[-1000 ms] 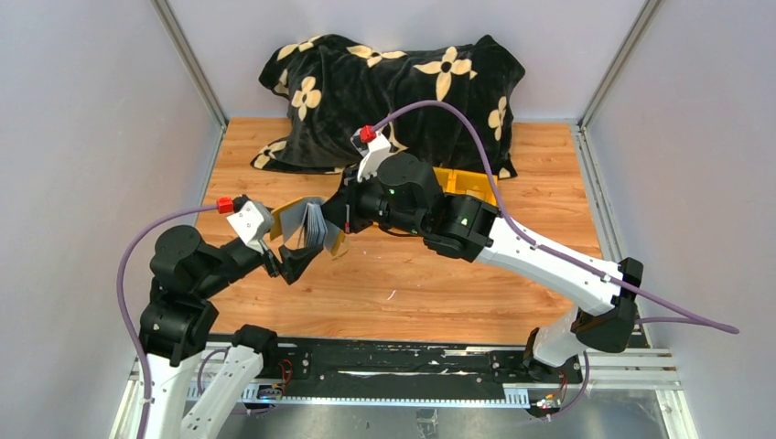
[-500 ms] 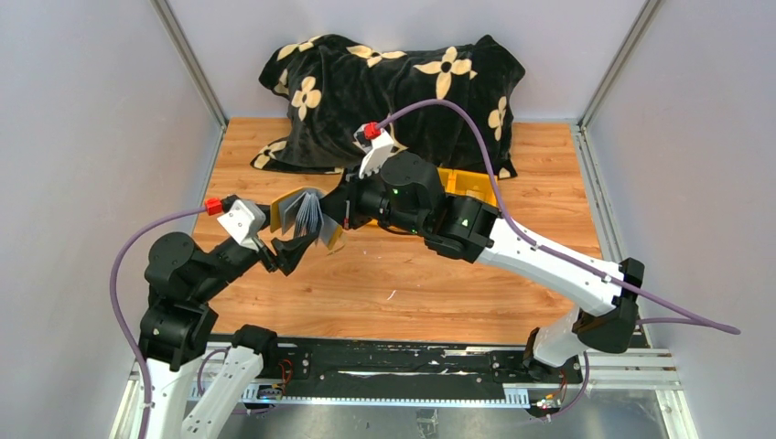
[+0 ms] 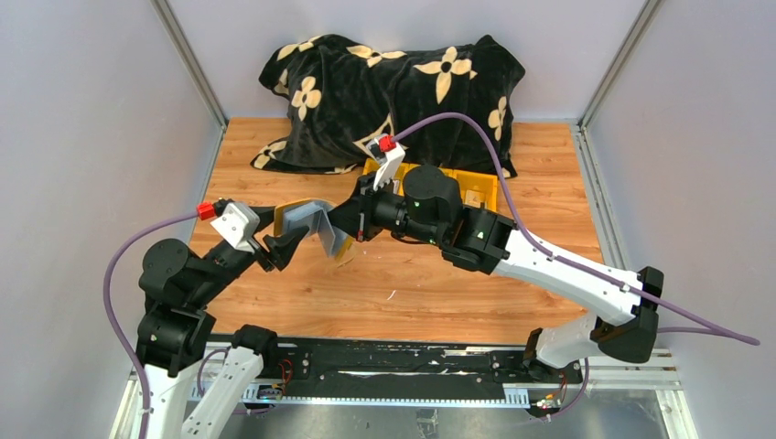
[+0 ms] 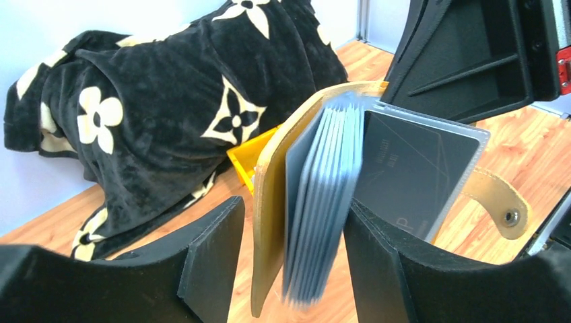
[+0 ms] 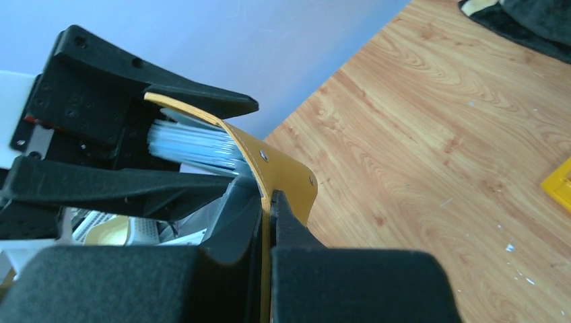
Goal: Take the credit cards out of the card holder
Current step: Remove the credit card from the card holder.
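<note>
The card holder (image 3: 316, 219) hangs open in the air between both grippers. My right gripper (image 3: 350, 226) is shut on its mustard-yellow flap (image 5: 269, 158), clamped flat between the jaws (image 5: 269, 202). My left gripper (image 4: 296, 269) is open and straddles the yellow cover (image 4: 273, 222) and the fanned blue-grey pockets (image 4: 320, 222). Its right finger (image 4: 377, 269) is against the pockets; its left finger (image 4: 209, 262) stands apart from the cover. A dark sheet in a clear sleeve (image 4: 411, 175) and the snap strap (image 4: 501, 205) lie beyond the right finger. The credit cards cannot be told apart from the pockets.
A black blanket with beige flowers (image 3: 393, 87) is heaped at the back of the wooden table (image 3: 412, 283). Yellow bins (image 3: 471, 187) sit behind the right arm, against the blanket. Grey walls close in both sides.
The right arm has drawn slightly to the right with the flap. The left gripper has shifted up and left, and its jaws have narrowed around the pockets.
</note>
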Controlling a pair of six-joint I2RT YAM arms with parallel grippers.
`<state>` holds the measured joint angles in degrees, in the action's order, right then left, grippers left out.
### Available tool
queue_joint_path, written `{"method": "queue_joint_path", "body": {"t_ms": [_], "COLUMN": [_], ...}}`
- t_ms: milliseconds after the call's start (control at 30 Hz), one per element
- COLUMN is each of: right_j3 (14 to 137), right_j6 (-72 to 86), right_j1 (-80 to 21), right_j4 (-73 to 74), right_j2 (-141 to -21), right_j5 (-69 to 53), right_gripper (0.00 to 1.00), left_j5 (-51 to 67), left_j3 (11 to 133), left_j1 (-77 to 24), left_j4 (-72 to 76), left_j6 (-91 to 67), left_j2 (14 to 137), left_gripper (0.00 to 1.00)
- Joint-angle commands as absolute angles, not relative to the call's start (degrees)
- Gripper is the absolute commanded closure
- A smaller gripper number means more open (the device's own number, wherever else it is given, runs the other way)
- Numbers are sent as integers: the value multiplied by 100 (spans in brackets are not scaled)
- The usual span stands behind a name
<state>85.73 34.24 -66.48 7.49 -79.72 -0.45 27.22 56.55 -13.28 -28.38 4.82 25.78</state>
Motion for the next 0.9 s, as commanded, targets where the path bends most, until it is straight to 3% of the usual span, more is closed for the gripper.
{"method": "queue_joint_path", "body": {"t_ms": [0, 300, 533, 633, 767, 867], "right_j3": [8391, 8035, 7550, 7371, 7349, 7427], "right_j6": [3392, 3380, 3215, 3292, 3220, 3082], "right_j1": [-6531, -6260, -5897, -5556, -5158, -4887], "right_j4": [-213, -1026, -1214, -1202, -915, -713], "right_j2": [-7675, -7550, -7151, -6978, -6797, -6689], "right_j5": [-939, -2397, -2968, -3157, -3394, -3504], "right_gripper": [100, 100, 100, 82, 49, 35], "left_j5": [2802, 4163, 4185, 4204, 4352, 4495], "left_j3": [5720, 6025, 6265, 6291, 6345, 6409], "left_j1": [-1336, -1335, -1336, -1335, -1336, -1331], "left_j4": [-2706, -3008, -3135, -3233, -3222, -3225], "left_j6": [533, 345, 478, 518, 406, 166], "left_j2": [2505, 2644, 2698, 2706, 2743, 2839], "left_gripper": [38, 38, 65, 72, 82, 84]}}
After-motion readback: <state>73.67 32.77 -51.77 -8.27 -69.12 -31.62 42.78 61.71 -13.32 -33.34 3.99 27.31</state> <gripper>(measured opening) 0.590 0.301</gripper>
